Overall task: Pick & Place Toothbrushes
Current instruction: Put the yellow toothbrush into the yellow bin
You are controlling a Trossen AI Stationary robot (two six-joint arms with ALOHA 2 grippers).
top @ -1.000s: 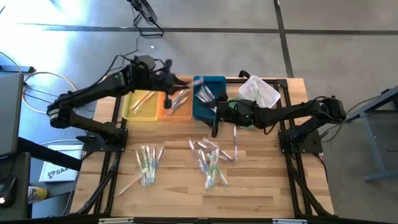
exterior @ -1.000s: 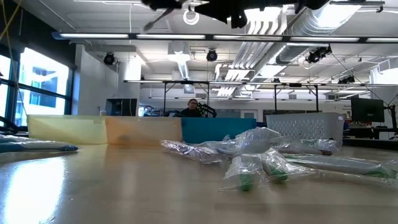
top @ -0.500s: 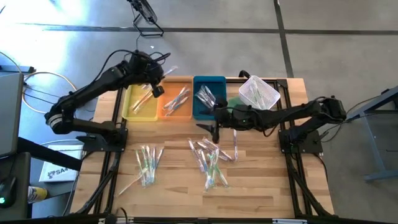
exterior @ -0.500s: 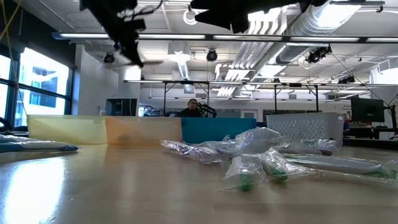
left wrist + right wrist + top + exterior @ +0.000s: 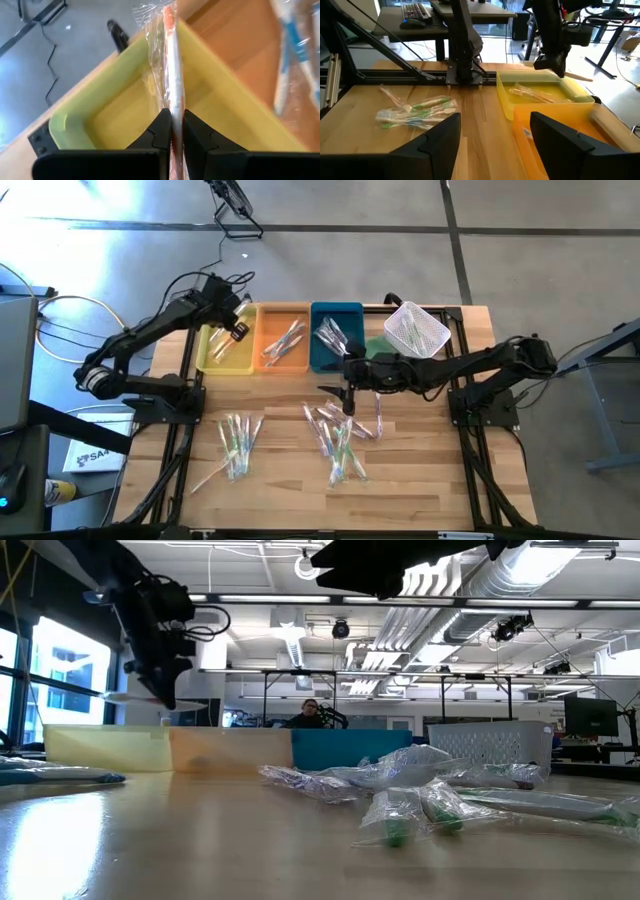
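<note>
My left gripper (image 5: 233,330) hangs over the yellow tray (image 5: 222,358), shut on a wrapped toothbrush (image 5: 170,55) with a pink-orange handle. The low view shows that gripper (image 5: 160,690) above the tray's wall. My right gripper (image 5: 345,396) stands open above the table's middle, over the far edge of a pile of wrapped toothbrushes (image 5: 338,440); nothing is between its fingers (image 5: 442,142). A second pile (image 5: 237,445) lies on the table at the near left. More toothbrushes lie in the yellow, orange (image 5: 284,348) and blue (image 5: 336,340) trays. My left gripper pinches the wrapped toothbrush's handle (image 5: 173,102) between its two fingers, wrapper and all. The fingers slant down from the table's left, and the toothbrush runs on past their tips. It is lifted clear above the yellow tray (image 5: 115,107).
A white mesh basket (image 5: 417,328) holding wrapped toothbrushes stands at the far right, with something green beside it. The three trays sit side by side along the far edge. Bare wood lies between the two piles and along the near edge. A person sits far behind the table (image 5: 310,712).
My left gripper has swung from above the orange and blue trays toward the table's left, sunk down over the yellow tray and rolled, keeping the toothbrush in its shut fingers. My right gripper has tipped slightly downward, staying open.
</note>
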